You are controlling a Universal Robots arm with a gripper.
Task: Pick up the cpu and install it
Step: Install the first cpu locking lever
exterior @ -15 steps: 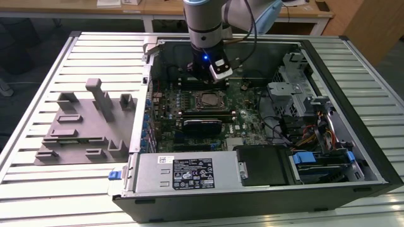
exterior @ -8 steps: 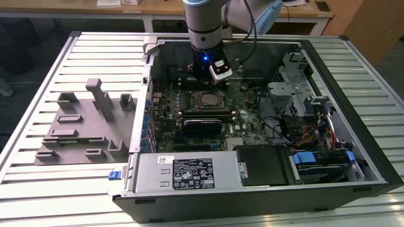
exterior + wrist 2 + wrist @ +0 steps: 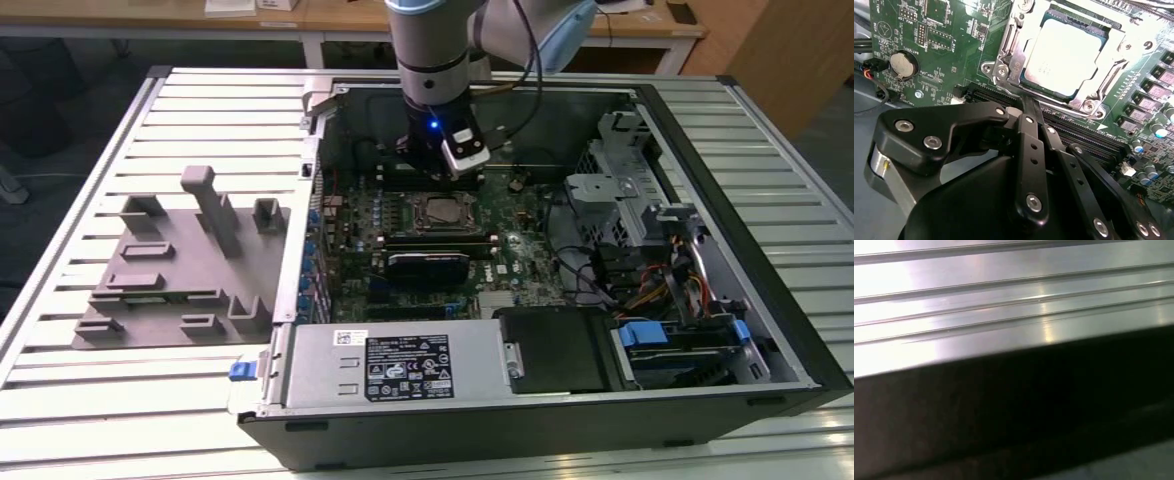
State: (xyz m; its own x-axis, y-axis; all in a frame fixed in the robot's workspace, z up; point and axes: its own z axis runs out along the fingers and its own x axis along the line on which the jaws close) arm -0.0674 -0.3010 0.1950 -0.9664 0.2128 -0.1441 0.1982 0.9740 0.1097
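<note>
The cpu [image 3: 1063, 56] is seen seated in the metal socket frame [image 3: 1006, 55] on the green motherboard [image 3: 944, 30] inside the open computer case [image 3: 747, 250]. The gripper [image 3: 1026, 107] is held just beside the socket; its fingers are closed. Grey fixture blocks [image 3: 174, 270] are placed on the ribbed tabletop [image 3: 80, 180].
</note>
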